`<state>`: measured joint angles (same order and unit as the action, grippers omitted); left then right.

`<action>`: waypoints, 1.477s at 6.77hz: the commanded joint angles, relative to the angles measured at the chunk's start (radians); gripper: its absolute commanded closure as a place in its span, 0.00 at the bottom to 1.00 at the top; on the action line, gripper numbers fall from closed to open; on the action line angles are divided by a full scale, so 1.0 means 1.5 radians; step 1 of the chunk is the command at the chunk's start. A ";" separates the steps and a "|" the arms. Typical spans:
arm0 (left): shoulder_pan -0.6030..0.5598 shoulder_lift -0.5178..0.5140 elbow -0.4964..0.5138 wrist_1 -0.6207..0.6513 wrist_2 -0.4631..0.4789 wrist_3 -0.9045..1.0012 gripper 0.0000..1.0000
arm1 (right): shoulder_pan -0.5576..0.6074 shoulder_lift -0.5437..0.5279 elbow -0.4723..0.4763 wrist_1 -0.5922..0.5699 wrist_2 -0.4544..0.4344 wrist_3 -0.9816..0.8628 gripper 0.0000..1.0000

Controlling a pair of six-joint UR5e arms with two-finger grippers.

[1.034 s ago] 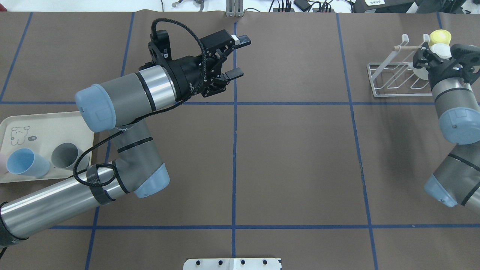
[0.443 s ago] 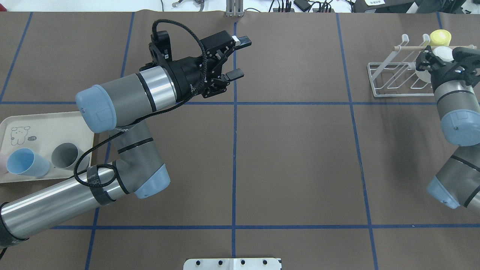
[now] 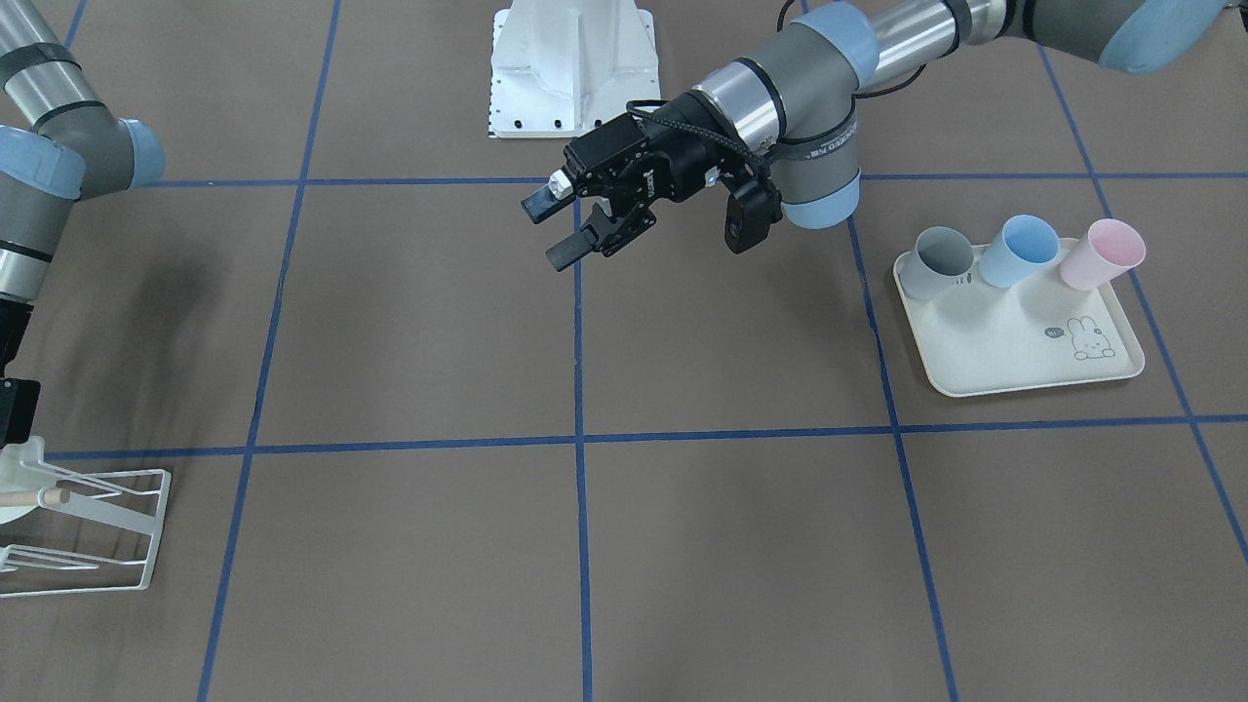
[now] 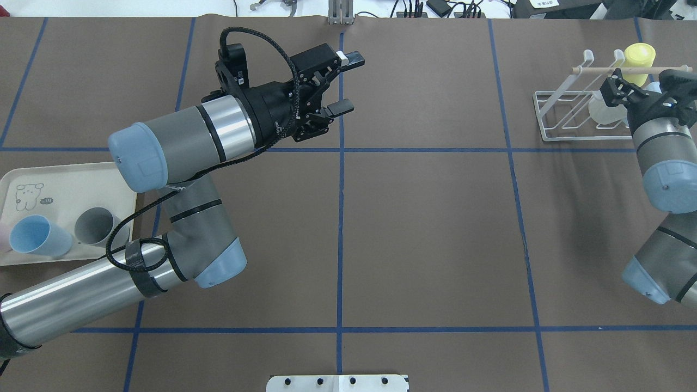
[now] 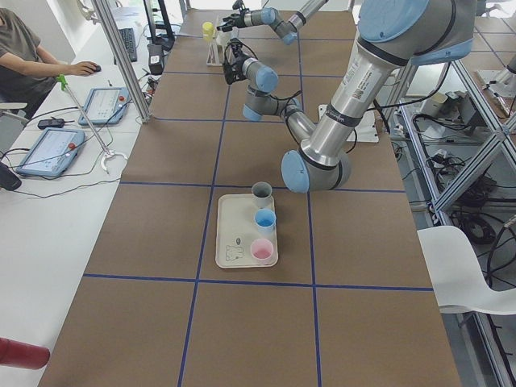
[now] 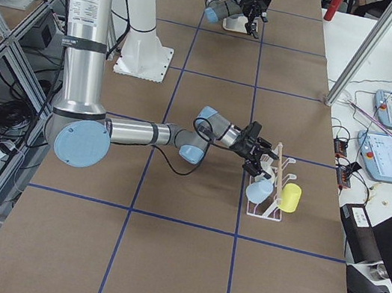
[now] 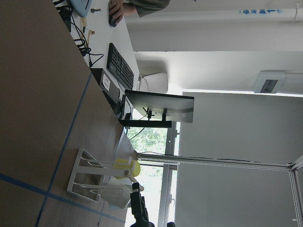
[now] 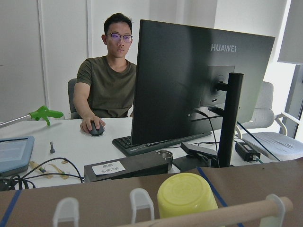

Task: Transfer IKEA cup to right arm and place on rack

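A pale IKEA cup [image 4: 601,111] lies tilted among the prongs of the white wire rack [image 4: 566,117] at the table's far right; the right side view also shows this cup [image 6: 258,191]. My right gripper [image 4: 642,90] hovers right at the cup, just below the rack's wooden peg [image 4: 599,68]. It is open and does not grip the cup. A yellow cup [image 4: 638,56] sits at the rack's far end. My left gripper [image 4: 343,81] hangs open and empty over the table's far middle.
A cream rabbit-print tray [image 3: 1014,361] on the robot's left holds a grey cup [image 3: 936,261], a blue cup [image 3: 1019,249] and a pink cup [image 3: 1102,253]. A person sits at the desk beyond the table's far edge, with a monitor [image 8: 199,80] beside them.
The right gripper has shifted slightly back toward the robot at the rack, and the wooden peg now shows in full. The pale cup moved a little with it. The left arm is unchanged.
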<state>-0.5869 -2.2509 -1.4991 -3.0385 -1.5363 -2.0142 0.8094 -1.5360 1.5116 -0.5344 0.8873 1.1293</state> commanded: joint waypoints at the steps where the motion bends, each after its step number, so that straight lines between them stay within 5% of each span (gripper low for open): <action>1: -0.002 0.000 -0.015 0.005 -0.003 0.001 0.01 | 0.003 -0.004 0.010 0.029 0.035 -0.004 0.00; 5: -0.044 0.048 -0.181 0.224 -0.071 0.096 0.01 | 0.020 -0.076 0.146 0.021 0.114 -0.027 0.00; 10: -0.226 0.215 -0.229 0.330 -0.286 0.392 0.01 | 0.027 -0.071 0.324 -0.132 0.314 -0.006 0.00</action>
<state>-0.8533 -1.9880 -1.8404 -2.5540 -1.8749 -1.5360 0.8516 -1.6535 1.9249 -0.6612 1.2921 1.1053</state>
